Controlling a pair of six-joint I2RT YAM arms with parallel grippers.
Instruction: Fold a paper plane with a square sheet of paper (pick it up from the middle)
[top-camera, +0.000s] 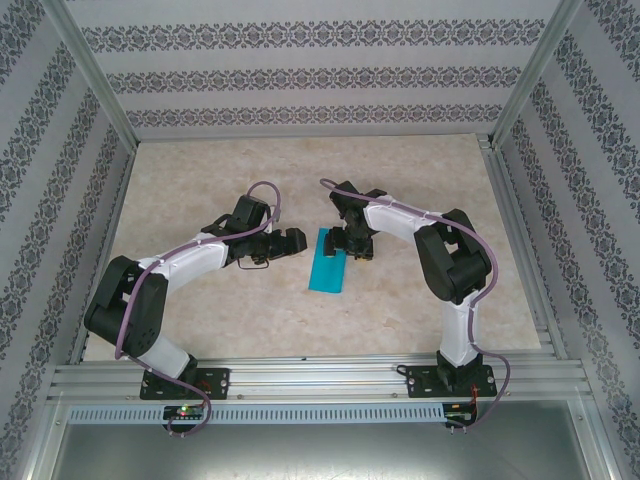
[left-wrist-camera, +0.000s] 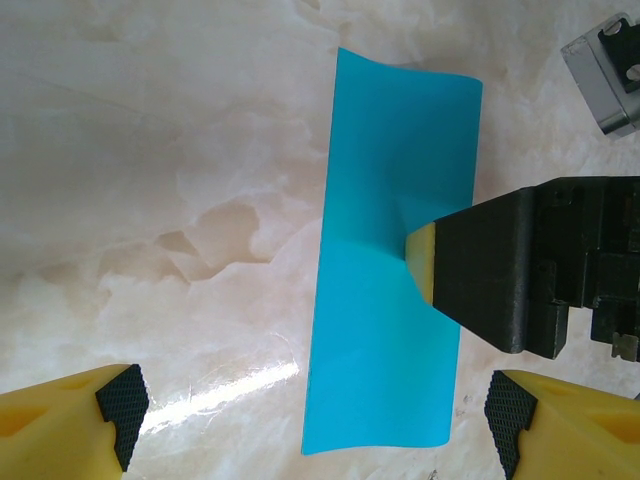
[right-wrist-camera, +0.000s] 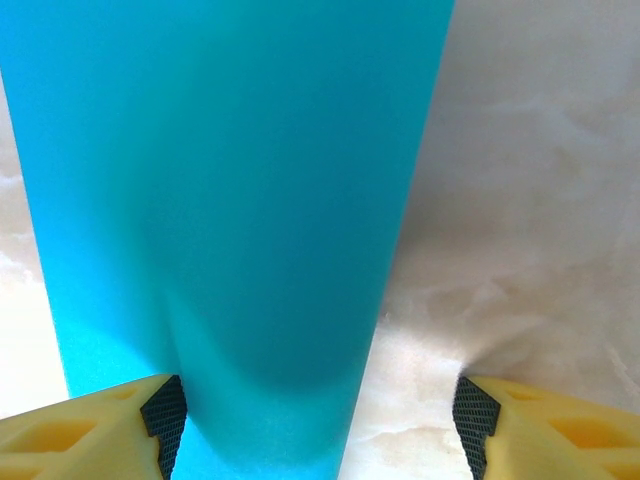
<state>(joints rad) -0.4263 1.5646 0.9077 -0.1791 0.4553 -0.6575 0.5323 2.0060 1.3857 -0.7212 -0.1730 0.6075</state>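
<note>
Left hand gapes wide above the table (top-camera: 250, 330), right hand (right-wrist-camera: 320, 412) is part open at it; the right hides part of sheet (left-wrist-camera: 390, 200).

Beige marble-look tabletop (top-camera: 300, 170); patterned wallpaper walls (top-camera: 300, 80); aluminium frame rails (top-camera: 320, 378); bright even light.

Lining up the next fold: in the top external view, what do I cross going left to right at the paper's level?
left gripper → teal sheet of paper → right gripper, which sits at the sheet's right edge
</note>
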